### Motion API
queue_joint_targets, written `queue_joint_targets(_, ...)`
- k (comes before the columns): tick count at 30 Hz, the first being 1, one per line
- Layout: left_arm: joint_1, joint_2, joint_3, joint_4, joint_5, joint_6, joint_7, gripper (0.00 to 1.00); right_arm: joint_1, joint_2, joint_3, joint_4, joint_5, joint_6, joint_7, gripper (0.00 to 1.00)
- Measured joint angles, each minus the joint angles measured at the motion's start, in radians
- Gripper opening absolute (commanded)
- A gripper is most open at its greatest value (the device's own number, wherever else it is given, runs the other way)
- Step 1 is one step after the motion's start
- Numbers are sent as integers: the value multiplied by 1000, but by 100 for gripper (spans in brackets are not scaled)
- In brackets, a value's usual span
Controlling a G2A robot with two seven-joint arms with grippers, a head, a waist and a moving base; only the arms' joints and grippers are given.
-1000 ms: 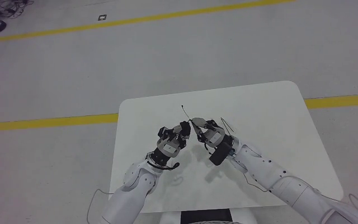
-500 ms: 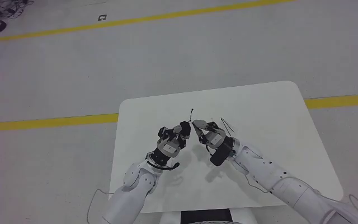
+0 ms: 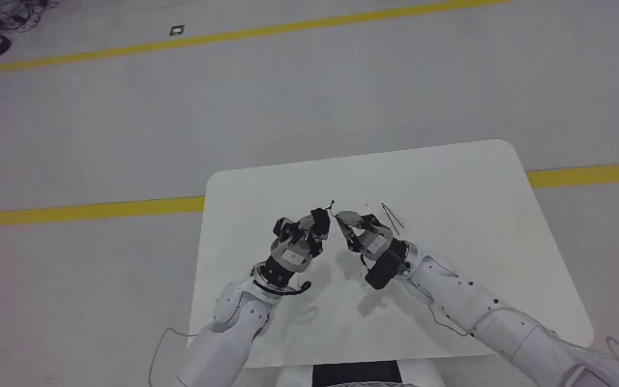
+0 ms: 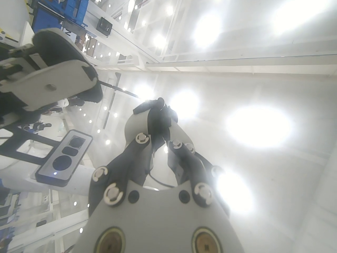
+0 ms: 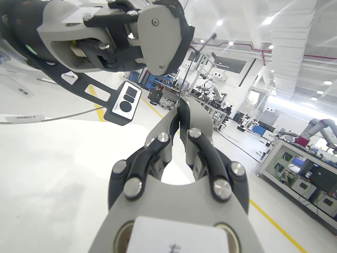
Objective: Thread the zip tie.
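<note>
The left hand (image 4: 158, 106) and right hand (image 5: 181, 110) both pinch the zip tie (image 5: 204, 43) over the bench (image 3: 464, 184), tips close, probably to line up its ends.

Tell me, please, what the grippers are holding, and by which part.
Both pinch one zip tie: the right gripper on its thin strap, the left gripper farther along, near the end that sticks out.

Left pincer (image 3: 323, 217) and right pincer (image 3: 341, 221) clamped, tips close together.
</note>
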Motion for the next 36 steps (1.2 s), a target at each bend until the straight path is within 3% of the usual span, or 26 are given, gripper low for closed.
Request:
queue_joint_targets(33, 22, -8, -16, -35, 10, -1, -21, 0, 16, 24, -48, 6, 0, 40, 27, 0)
queue_joint_targets(34, 23, -9, -17, -35, 10, -2, -21, 0, 15, 24, -46, 7, 0, 41, 29, 4)
queue_joint_targets(36, 24, -9, -18, -36, 9, -5, -22, 0, 10, 24, -38, 9, 0, 42, 34, 45)
